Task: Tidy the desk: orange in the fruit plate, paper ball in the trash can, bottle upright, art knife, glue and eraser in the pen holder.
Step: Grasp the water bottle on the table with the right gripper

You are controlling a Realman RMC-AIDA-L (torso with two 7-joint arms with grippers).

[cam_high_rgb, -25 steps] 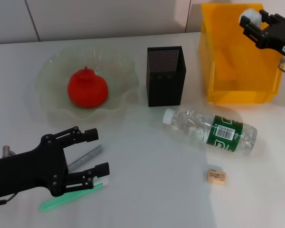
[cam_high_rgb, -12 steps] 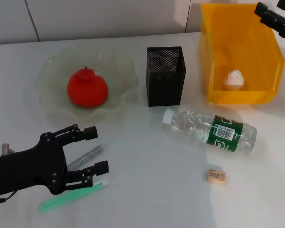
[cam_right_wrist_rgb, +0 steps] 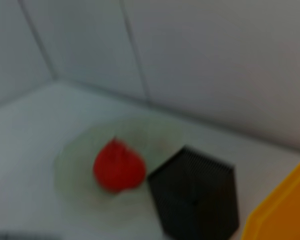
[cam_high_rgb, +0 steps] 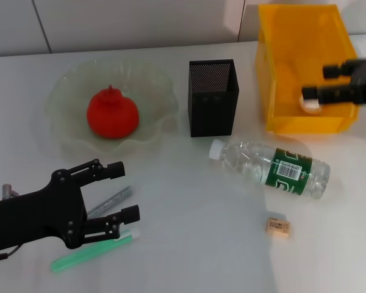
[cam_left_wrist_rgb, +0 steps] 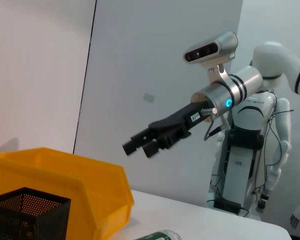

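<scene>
The orange, a red-orange fruit (cam_high_rgb: 113,114), lies in the glass fruit plate (cam_high_rgb: 67,91); it also shows in the right wrist view (cam_right_wrist_rgb: 117,165). The paper ball (cam_high_rgb: 309,105) lies in the yellow trash bin (cam_high_rgb: 293,49), partly hidden by my right gripper (cam_high_rgb: 320,82), which hangs open and empty over the bin's front. The clear bottle (cam_high_rgb: 271,168) lies on its side. The eraser (cam_high_rgb: 277,226) lies in front of it. The black mesh pen holder (cam_high_rgb: 213,97) stands in the middle. My left gripper (cam_high_rgb: 113,195) is open above a grey glue stick (cam_high_rgb: 111,202) and a green art knife (cam_high_rgb: 88,254).
The left wrist view shows the right gripper (cam_left_wrist_rgb: 140,145) above the yellow bin (cam_left_wrist_rgb: 65,180), with the pen holder (cam_left_wrist_rgb: 25,215) beside it. A wall runs behind the table. The right wrist view shows the pen holder (cam_right_wrist_rgb: 195,200) and the bin's edge (cam_right_wrist_rgb: 285,215).
My right gripper let the paper ball drop into the yellow bin, rose, then came down towards the bin's front. The left arm has not moved.
</scene>
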